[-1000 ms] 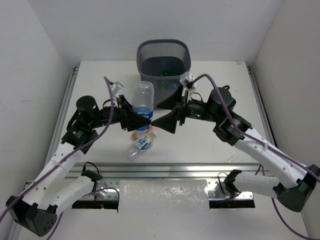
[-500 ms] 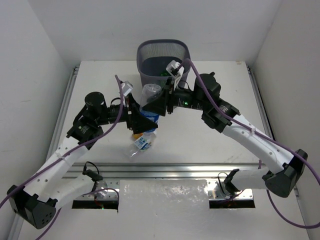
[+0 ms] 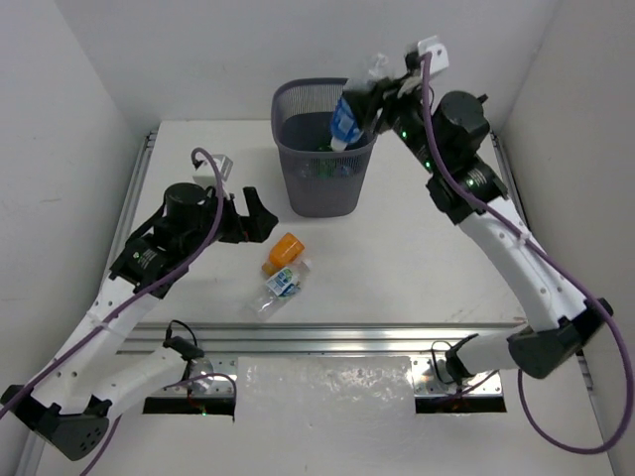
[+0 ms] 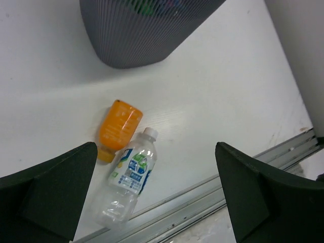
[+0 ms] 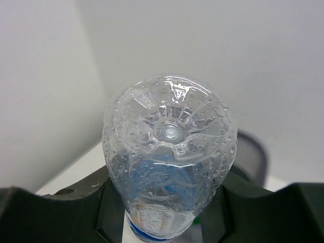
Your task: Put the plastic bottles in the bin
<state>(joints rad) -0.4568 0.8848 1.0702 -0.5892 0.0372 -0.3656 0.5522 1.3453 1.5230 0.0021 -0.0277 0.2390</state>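
Clamped in the right gripper [image 3: 367,94] above the bin's [image 3: 298,174] rim: a clear blue-labelled bottle [image 3: 345,124], long axis steeply tilted, base up toward the wrist (neck end binward). Spread wide, holding nothing: the left gripper [image 3: 256,214], near the orange bottle [image 4: 119,126].

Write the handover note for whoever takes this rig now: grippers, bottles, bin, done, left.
Left gripper: open, empty, above the table left of the bin.
Right gripper: shut on a clear blue-labelled bottle, raised over the bin's rim, not yet released.
On the table in front of the bin: an orange bottle and a clear labelled bottle, side by side.
Done: something green shows inside the bin; more I cannot tell.
Left: drop the held bottle, then bin the two on the table.
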